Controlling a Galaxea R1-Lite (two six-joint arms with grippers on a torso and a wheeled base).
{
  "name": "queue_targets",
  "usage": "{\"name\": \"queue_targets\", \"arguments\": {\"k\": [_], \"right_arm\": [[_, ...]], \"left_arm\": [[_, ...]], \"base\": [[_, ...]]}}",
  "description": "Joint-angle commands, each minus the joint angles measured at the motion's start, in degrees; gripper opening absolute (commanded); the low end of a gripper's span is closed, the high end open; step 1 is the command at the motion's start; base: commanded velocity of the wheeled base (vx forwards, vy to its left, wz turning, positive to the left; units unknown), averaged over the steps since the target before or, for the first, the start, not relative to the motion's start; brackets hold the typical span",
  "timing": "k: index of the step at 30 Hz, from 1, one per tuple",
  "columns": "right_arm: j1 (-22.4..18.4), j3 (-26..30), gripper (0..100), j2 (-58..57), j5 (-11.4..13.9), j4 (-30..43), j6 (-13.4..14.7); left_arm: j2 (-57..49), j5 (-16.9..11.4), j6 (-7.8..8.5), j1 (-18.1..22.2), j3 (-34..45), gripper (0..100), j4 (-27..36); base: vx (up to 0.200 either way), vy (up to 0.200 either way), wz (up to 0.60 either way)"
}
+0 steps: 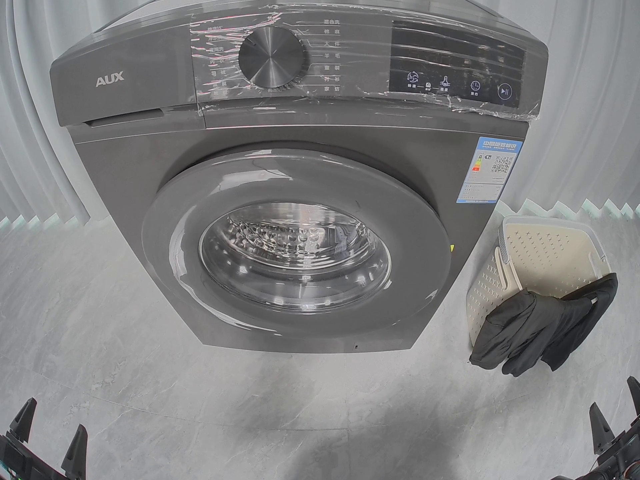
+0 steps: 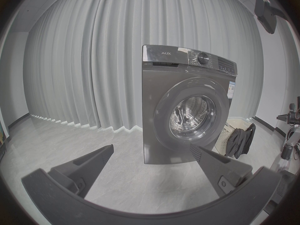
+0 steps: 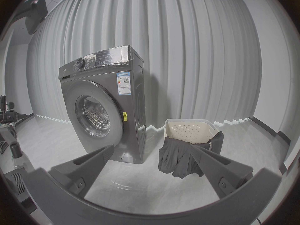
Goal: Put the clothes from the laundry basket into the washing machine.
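Left gripper (image 1: 53, 428), low over the near left of the floor (image 1: 200, 395): fingers spread wide, nothing between them. Right gripper (image 1: 612, 401), low at the near right: likewise spread and empty. Both well apart from the washer (image 1: 293, 168) and from the clothes (image 1: 533, 331).

Clothes dark, draped over the near rim of the basket (image 1: 553, 235) and hanging down to the floor. Ahead of the right gripper and nearer to it; across the washer's whole front from the left one. Basket pale, perforated, upright with its mouth facing up, just beside the washer's lower right corner. Door (image 1: 293, 255) shut, drum (image 1: 293, 241) seen through the glass.

From the head: control strip face-on, with dial (image 1: 272, 58) under wrinkled film (image 1: 227, 41), and a label (image 1: 490, 168) at the front's upper right.

From the right wrist, past its own gripper (image 3: 151, 147): right flank of the washer (image 3: 103, 110), hidden from the head, plus a gap of floor between washer and basket (image 3: 190, 132), clothes (image 3: 175, 160) spilling forward.

From the left wrist, past its own gripper (image 2: 151, 147): front of the washer (image 2: 181, 110), basket (image 2: 229, 125) and clothes (image 2: 239, 139) just past its right edge, curtain (image 2: 93, 78) behind.
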Motion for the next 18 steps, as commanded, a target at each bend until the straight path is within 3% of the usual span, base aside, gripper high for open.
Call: {"name": "queue_targets", "arguments": {"k": [1, 3, 15, 18], "right_arm": [[0.02, 1.01, 100, -0.93, 0.0, 0.0, -0.04], [0.02, 1.01, 100, -0.93, 0.0, 0.0, -0.04], [0.02, 1.01, 100, -0.93, 0.09, 0.0, -0.04], [0.02, 1.01, 100, -0.93, 0.09, 0.0, -0.04]], "left_arm": [[-1.01, 0.0, -0.04, 0.0, 0.92, 100, 0.0], [-0.92, 0.0, -0.04, 0.0, 0.92, 100, 0.0], [-0.92, 0.09, -0.04, 0.0, 0.92, 100, 0.09], [-0.92, 0.09, -0.04, 0.0, 0.92, 100, 0.09]], "base": [[0.0, 0.2, 0.0], [0.0, 0.2, 0.0], [0.0, 0.0, 0.0], [0.2, 0.0, 0.0]]}}
